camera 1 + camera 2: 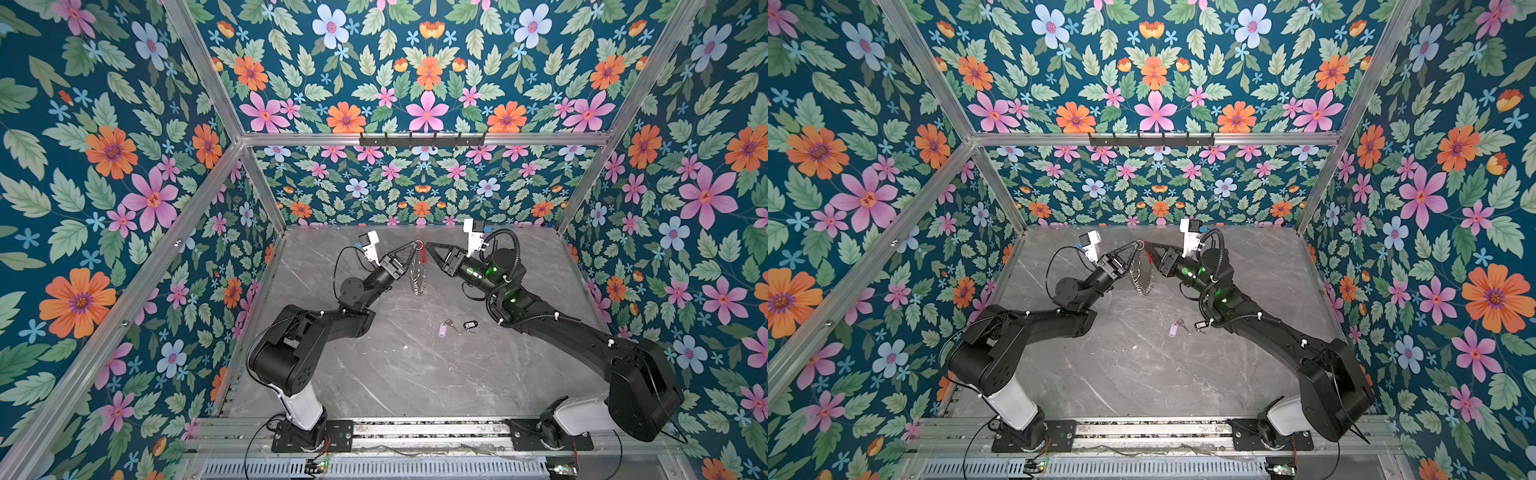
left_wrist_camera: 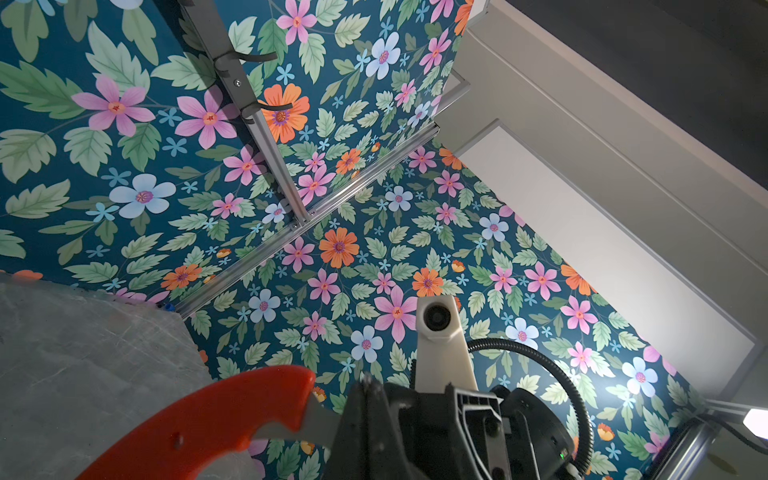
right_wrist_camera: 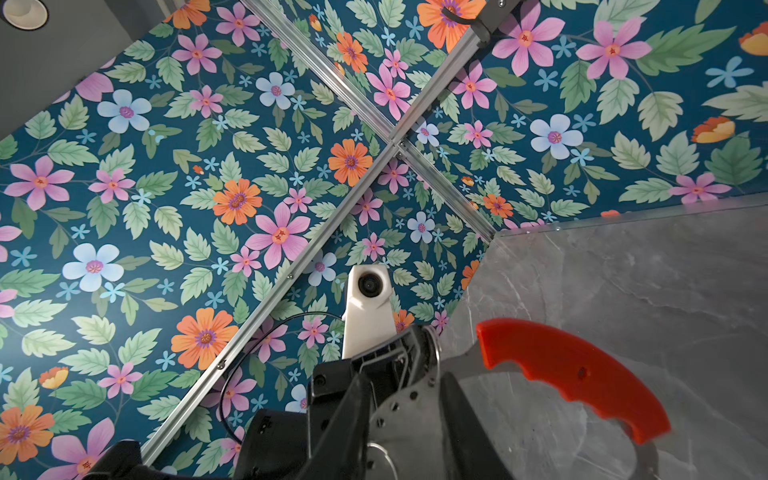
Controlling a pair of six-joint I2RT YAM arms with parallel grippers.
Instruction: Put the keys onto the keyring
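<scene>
The keyring (image 1: 417, 276) hangs above the far middle of the table, its row of silver rings dangling; both top views show it (image 1: 1142, 278). My left gripper (image 1: 414, 246) is shut on the metal strip beside the red section (image 2: 208, 424). My right gripper (image 1: 428, 245) meets it from the right, tip to tip. Its jaws stand partly apart in the right wrist view, with the keyring's perforated metal plate (image 3: 409, 415) between the fingers (image 3: 461, 415). The keys lie on the table: one with a lilac tag (image 1: 444, 330), one with a black-framed tag (image 1: 469, 325).
The grey marble table (image 1: 395, 374) is boxed in by flowered walls on three sides. A black hook rail (image 1: 422, 140) runs along the back frame. The right forearm (image 1: 540, 328) passes just right of the keys.
</scene>
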